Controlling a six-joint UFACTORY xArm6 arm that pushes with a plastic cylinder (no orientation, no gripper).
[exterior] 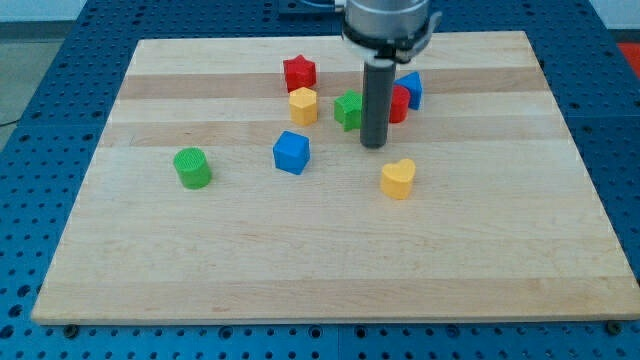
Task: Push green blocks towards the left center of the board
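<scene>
- The board (330, 280) has wide free room along its lower half and its right side; every block sits well inside the edges.
- The green cylinder (192, 167) stands alone at left center, far from the others.
- The second green block (349, 109) is in the upper middle, and my tip (373, 145) rests just beside it on its right and a little lower.
- The rod hides part of this green block and of the red block (399, 104), so their shapes are unclear.
- A blue block (411, 89) shows partly behind the red one.
- Near them are a red star (299, 72), a yellow block (303, 104), a blue cube (292, 152) and a yellow heart (398, 178).
- The arm has no jaws, only the rod.
</scene>
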